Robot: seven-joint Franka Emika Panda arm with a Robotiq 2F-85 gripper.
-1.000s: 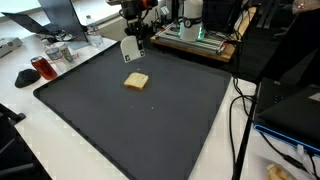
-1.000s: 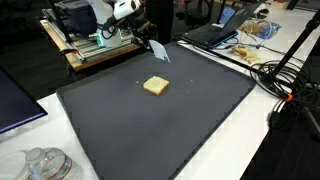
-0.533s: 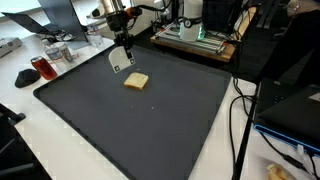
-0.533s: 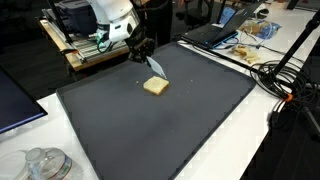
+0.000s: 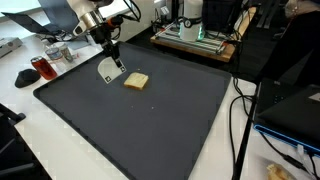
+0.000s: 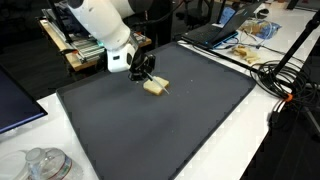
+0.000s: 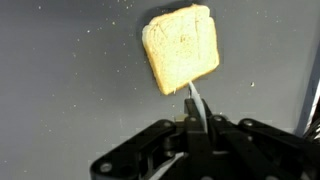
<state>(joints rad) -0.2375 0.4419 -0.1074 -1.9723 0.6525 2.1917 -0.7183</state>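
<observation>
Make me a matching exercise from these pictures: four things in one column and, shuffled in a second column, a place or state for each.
Things:
1. bread slice
2. spatula
3. mat
4. hand

Places or states:
A. black, lies under the bread
B. shut on a handle
C. held up, blade close by the bread
D. lying flat on the mat

Pairs: 1-D, 2-C, 3-A, 4-B.
</observation>
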